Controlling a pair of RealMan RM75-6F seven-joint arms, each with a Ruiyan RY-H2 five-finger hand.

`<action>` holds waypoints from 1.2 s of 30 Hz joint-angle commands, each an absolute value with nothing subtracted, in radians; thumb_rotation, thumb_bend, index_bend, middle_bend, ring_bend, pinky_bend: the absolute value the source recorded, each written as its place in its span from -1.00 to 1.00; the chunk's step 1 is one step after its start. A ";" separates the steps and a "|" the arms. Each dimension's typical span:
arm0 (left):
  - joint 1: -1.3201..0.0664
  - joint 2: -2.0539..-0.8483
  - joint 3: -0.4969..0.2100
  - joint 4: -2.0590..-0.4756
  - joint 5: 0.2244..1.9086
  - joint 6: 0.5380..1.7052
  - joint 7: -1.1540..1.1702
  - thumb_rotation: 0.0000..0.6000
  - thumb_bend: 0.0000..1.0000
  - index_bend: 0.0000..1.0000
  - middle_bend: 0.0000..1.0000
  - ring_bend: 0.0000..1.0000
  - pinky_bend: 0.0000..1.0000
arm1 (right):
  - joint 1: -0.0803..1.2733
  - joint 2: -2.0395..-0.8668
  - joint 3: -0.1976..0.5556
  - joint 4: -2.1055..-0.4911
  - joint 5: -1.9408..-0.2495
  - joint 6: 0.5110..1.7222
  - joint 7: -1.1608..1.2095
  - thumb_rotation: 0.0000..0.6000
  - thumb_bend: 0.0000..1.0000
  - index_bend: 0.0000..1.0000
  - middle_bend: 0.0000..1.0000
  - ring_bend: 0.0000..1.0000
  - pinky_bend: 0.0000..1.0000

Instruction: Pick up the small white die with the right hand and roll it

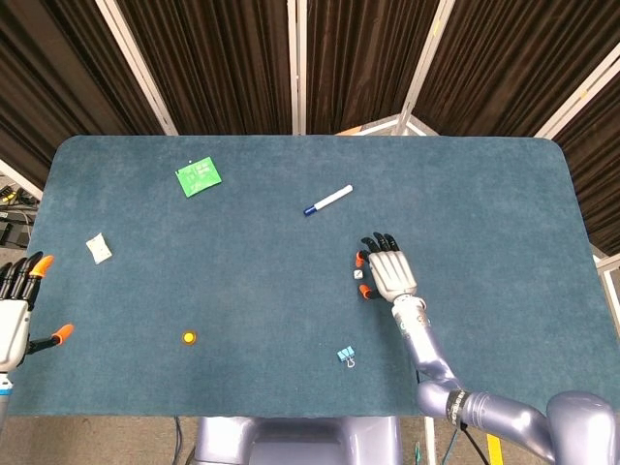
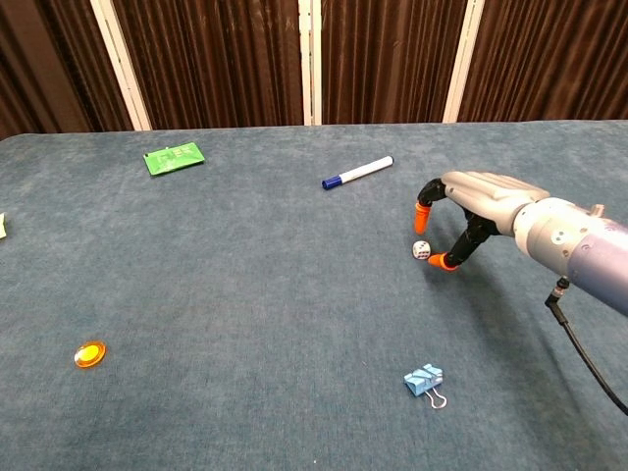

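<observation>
The small white die (image 2: 420, 249) lies on the blue table (image 1: 291, 242), and it shows just left of my right hand in the head view as the die (image 1: 357, 275). My right hand (image 2: 471, 206) hovers over it, palm down, with an orange-tipped finger above the die and the thumb tip just to its right. The fingers are apart and the die still rests on the cloth. My right hand (image 1: 386, 270) reaches in from the lower right. My left hand (image 1: 17, 310) stays at the table's left edge, fingers spread and holding nothing.
A blue-capped white marker (image 1: 327, 200) lies behind the die. A blue binder clip (image 2: 424, 382) sits near the front edge, an orange disc (image 2: 89, 353) at the front left, a green card (image 1: 198, 176) at the back left, and a white packet (image 1: 98, 249) at the left.
</observation>
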State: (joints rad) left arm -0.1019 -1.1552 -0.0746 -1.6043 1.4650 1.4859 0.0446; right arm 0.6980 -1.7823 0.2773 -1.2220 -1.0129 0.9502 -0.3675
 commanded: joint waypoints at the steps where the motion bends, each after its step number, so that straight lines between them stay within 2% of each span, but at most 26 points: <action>1: -0.102 -1.155 -0.075 -1.604 1.464 1.486 0.044 1.00 -1.00 -1.00 -1.00 -1.00 -1.00 | 0.704 -1.791 0.276 -1.210 -1.009 0.945 -0.365 1.00 -0.63 -0.11 -0.69 -1.00 -1.00; 16: -0.107 -1.155 -0.076 -1.601 1.461 1.479 0.036 1.00 -1.00 -1.00 -1.00 -1.00 -1.00 | 0.731 -1.838 0.276 -1.122 -0.986 0.917 -0.362 1.00 -0.53 -0.03 -0.63 -1.00 -1.00; 24: -0.110 -1.157 -0.075 -1.598 1.460 1.475 0.036 1.00 -1.00 -1.00 -1.00 -1.00 -1.00 | 0.736 -1.854 0.273 -1.099 -0.999 0.920 -0.342 1.00 -0.23 0.17 -0.49 -1.00 -1.00; 30: -0.110 -1.157 -0.074 -1.599 1.462 1.477 0.036 1.00 -1.00 -1.00 -1.00 -1.00 -1.00 | 0.730 -1.828 0.272 -1.153 -1.041 0.965 -0.338 1.00 -0.22 0.18 -0.48 -1.00 -1.00; 36: -0.107 -1.156 -0.073 -1.602 1.464 1.483 0.037 1.00 -1.00 -1.00 -1.00 -1.00 -1.00 | 0.703 -1.733 0.278 -1.311 -1.096 1.063 -0.377 1.00 -0.23 0.16 -0.48 -1.00 -1.00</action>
State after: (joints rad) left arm -0.1077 -1.1558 -0.0732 -1.6016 1.4640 1.4826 0.0367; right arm 0.7185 -1.7793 0.2745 -1.2479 -1.0700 1.0181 -0.3554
